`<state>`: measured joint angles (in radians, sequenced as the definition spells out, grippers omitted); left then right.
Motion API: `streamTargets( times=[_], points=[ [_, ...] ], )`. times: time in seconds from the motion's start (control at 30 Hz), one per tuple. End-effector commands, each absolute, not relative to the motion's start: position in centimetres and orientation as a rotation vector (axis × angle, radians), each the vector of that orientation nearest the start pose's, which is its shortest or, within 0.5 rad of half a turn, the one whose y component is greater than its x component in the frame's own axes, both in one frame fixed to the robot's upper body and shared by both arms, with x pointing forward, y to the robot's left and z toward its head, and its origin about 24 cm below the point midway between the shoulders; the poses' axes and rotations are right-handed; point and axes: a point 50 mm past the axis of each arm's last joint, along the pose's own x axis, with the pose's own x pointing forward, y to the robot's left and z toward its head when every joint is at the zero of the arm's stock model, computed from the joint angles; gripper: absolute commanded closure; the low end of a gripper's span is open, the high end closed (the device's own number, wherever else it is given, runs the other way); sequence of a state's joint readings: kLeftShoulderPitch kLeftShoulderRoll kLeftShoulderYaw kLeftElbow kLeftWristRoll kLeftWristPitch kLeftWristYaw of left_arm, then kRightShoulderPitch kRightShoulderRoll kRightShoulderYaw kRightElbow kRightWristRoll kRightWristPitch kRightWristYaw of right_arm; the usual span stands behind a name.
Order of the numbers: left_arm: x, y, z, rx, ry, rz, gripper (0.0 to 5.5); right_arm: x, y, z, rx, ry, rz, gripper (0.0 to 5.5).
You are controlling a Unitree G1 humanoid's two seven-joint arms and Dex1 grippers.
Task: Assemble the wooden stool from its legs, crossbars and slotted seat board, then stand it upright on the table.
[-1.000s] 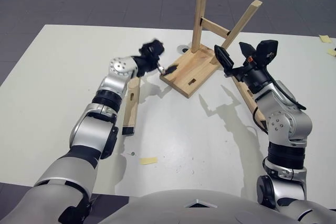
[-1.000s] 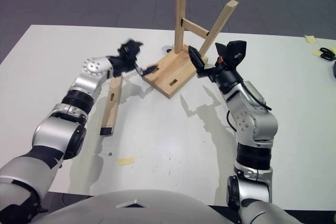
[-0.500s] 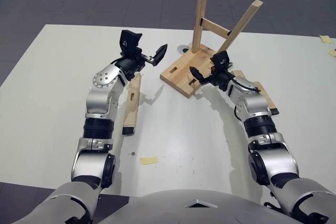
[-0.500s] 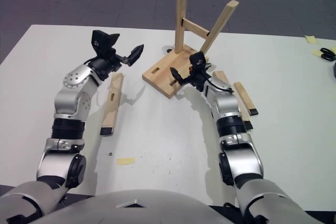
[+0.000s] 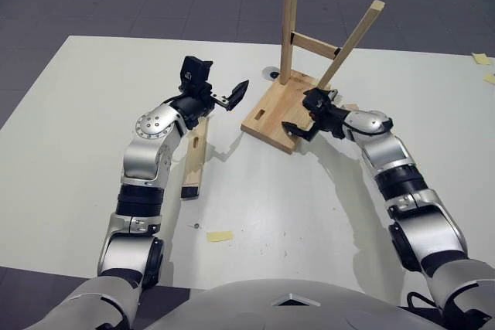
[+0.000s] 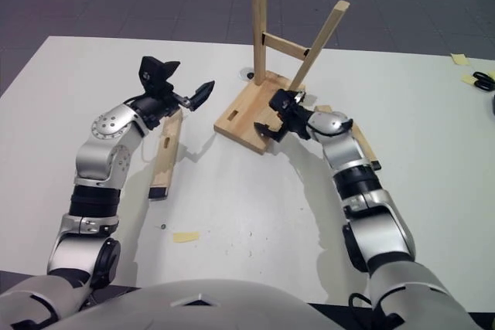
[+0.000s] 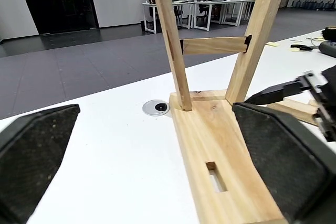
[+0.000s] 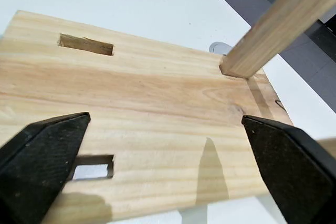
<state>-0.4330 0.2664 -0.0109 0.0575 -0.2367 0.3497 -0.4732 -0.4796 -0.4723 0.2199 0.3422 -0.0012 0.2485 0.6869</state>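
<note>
- Left eye view: finding the seat board lying face down near the middle of the white worktop. Noting an upright leg and a tilted leg already rising from its far end, with a crossbar bridging them. Judging the build as roughly half done.
- Same view: recording the left pincer spread wide and holding nothing, raised just left of the board. Recording the right pincer likewise spread and empty, straddling the board's near right edge; contact with the wood not determinable.
- Right eye view: noting a loose leg lying flat beside the left arm, apart from the board. Describing it as square in section, pale bare wood, with a dark cap at the near end.
- Left wrist view: looking out between two matte black wedge-shaped pads. Logging more loose wooden pieces lying beyond the right pincer, and a round metal port sitting flush in the worktop beside the upright leg.
- Right wrist view: inspecting two empty slots, rectangular and clean-edged, cut through smooth light timber with flowing grain. Judging the outstanding work as seating the remaining legs in those slots and joining legs with crossbars, then turning the stool onto its feet.
</note>
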Motion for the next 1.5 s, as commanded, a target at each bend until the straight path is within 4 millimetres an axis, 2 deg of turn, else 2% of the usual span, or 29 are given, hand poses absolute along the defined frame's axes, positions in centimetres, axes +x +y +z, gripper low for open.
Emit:
streamTargets(
  times=[0.03, 0.13, 0.2, 0.27, 0.33, 0.43, 0.5, 0.6, 0.73, 0.83, 0.9, 1.0, 1.2, 1.37, 1.5],
  points=[
    [31.9, 16.1, 12.6, 0.099, -0.004, -0.503, 0.10, 27.0, -21.6, 4.6, -0.406, 0.579, 0.654, 0.12],
    [31.9, 16.3, 12.2, 0.105, 0.005, -0.487, 0.10, 25.0, -21.5, 5.0, -0.354, 0.594, 0.633, 0.12],
    [31.9, 16.5, 11.9, 0.102, 0.011, -0.474, 0.10, 24.4, -21.0, 5.5, -0.324, 0.575, 0.625, 0.12],
    [32.2, 16.7, 11.6, 0.092, 0.019, -0.450, 0.10, 25.1, -20.5, 6.6, -0.254, 0.475, 0.580, 0.12],
    [33.2, 16.8, 10.9, 0.122, 0.044, -0.401, 0.10, 26.8, -20.4, 8.3, -0.145, 0.331, 0.469, 0.12],
    [35.2, 16.4, 9.8, 0.274, 0.092, -0.372, 0.10, 29.0, -20.8, 9.4, -0.118, 0.246, 0.347, 0.12],
    [36.3, 15.8, 8.8, 0.412, 0.144, -0.417, 0.10, 30.0, -20.9, 8.6, -0.159, 0.288, 0.300, 0.12],
    [37.0, 14.2, 7.9, 0.594, 0.182, -0.567, 0.10, 30.9, -20.3, 6.2, -0.249, 0.415, 0.278, 0.12],
    [36.8, 12.4, 7.0, 0.667, 0.185, -0.728, 0.10, 31.5, -19.0, 4.4, -0.279, 0.502, 0.298, 0.12],
    [36.5, 11.7, 6.5, 0.637, 0.186, -0.773, 0.10, 31.8, -16.8, 4.3, -0.222, 0.471, 0.405, 0.12],
    [36.0, 11.5, 5.9, 0.636, 0.193, -0.808, 0.10, 31.6, -15.6, 4.3, -0.186, 0.461, 0.478, 0.12],
    [35.1, 11.9, 5.4, 0.623, 0.192, -0.844, 0.10, 31.2, -15.2, 4.1, -0.173, 0.460, 0.510, 0.12],
    [32.8, 13.2, 5.7, 0.547, 0.158, -0.820, 0.10, 29.6, -16.1, 4.0, -0.179, 0.467, 0.510, 0.12],
    [29.7, 15.9, 7.4, 0.460, 0.144, -0.690, 0.10, 26.8, -17.5, 3.9, -0.180, 0.491, 0.483, 0.12],
    [27.2, 17.6, 7.0, 0.418, 0.217, -0.653, 0.10, 24.8, -18.3, 3.5, -0.159, 0.518, 0.435, 0.12]
  ],
)
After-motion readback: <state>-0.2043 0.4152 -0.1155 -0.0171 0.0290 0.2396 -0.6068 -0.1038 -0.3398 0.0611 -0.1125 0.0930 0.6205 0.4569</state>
